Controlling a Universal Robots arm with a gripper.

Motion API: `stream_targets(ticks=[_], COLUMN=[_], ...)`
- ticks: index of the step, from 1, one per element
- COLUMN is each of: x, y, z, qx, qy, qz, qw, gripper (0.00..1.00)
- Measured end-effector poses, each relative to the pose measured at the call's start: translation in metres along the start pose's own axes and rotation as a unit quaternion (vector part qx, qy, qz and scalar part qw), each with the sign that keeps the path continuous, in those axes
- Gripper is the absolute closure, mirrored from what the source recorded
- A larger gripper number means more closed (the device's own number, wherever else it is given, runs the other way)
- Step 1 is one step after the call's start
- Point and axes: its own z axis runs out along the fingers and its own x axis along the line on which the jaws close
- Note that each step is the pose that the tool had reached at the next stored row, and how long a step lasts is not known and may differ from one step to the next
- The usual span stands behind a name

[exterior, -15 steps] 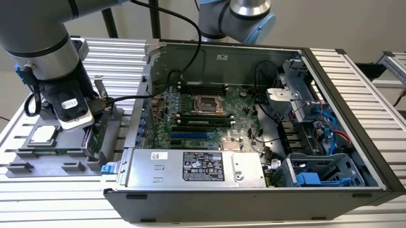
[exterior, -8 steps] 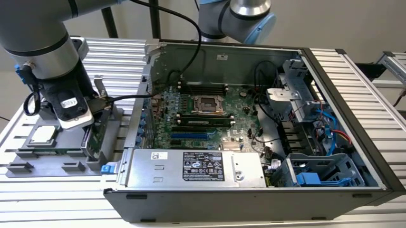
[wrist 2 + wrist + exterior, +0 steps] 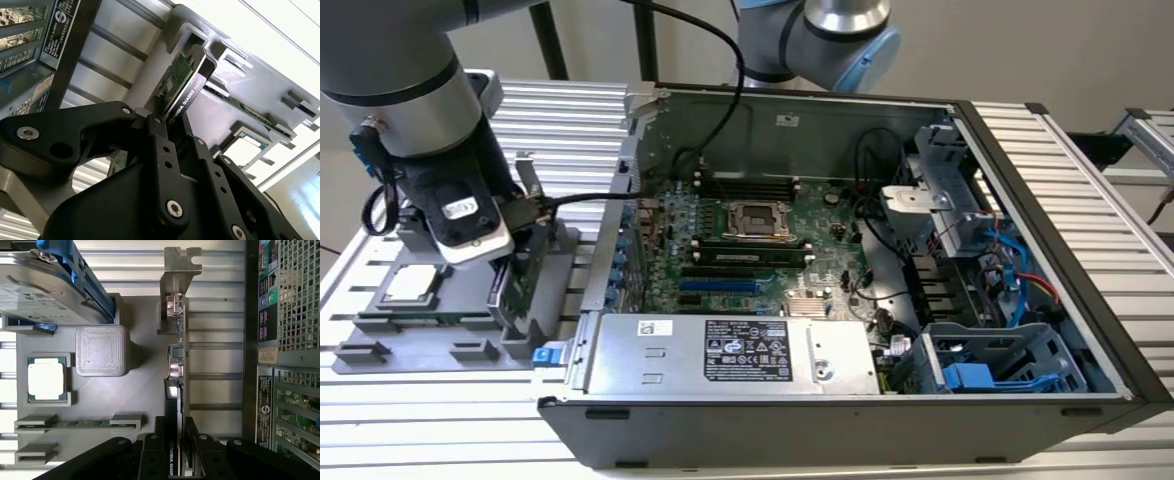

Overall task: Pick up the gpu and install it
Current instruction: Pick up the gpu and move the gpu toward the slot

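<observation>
- Claw [image 3: 176,429] is closed on the gpu [image 3: 176,365], black jaws pinching its thin edge.
- Card stands upright in a matte grey holder [image 3: 140,395], silver bracket [image 3: 181,262] at one end.
- Pick-up stage, I judge; freeing it calls for a straight pull.
- Ribbed metal tabletop [image 3: 215,290] lies beneath, with the open computer case [image 3: 1067,200] beside.

In the first wrist view my tool [image 3: 178,442] covers the end of the gpu [image 3: 179,365] that it grips, so I cannot see that part. The hard drive [image 3: 42,285] runs off the picture's edge. In the exterior view my arm [image 3: 407,105] hides the gpu's top.
</observation>
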Motion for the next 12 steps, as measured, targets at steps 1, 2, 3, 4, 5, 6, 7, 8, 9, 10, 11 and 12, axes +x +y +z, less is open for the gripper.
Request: stream_targets(ticks=[1,2,3,4,5,6,7,8,9,10,11,12], x=[0.0000,0.0000,0.0000,0.0000,-0.0001,-0.0001,-0.0001,-0.0001,-0.0001,-0.0001,-0.0001,-0.0001], y=[0.0001,0.0001,0.0002,0.0003,0.0004,0.0004,0.0005,0.0006,0.0007,0.0008,0.0008,0.0009], z=[-0.0012,-0.0023,-0.0034,-0.0045,-0.0059,-0.0072,-0.0085,-0.0099,-0.0113,-0.0126,-0.0140,-0.0153], qx=[0.0000,0.0000,0.0000,0.0000,0.0000,0.0000,0.0000,0.0000,0.0000,0.0000,0.0000,0.0000], qy=[0.0000,0.0000,0.0000,0.0000,0.0000,0.0000,0.0000,0.0000,0.0000,0.0000,0.0000,0.0000], qz=[0.000,0.000,0.000,0.000,0.000,0.000,0.000,0.000,0.000,0.000,0.000,0.000], qw=[1.0000,1.0000,1.0000,1.0000,1.0000,1.0000,1.0000,1.0000,1.0000,1.0000,1.0000,1.0000], gripper=[1.00,1.00,1.00,1.00,1.00,1.00,1.00,1.00,1.00,1.00,1.00,1.00])
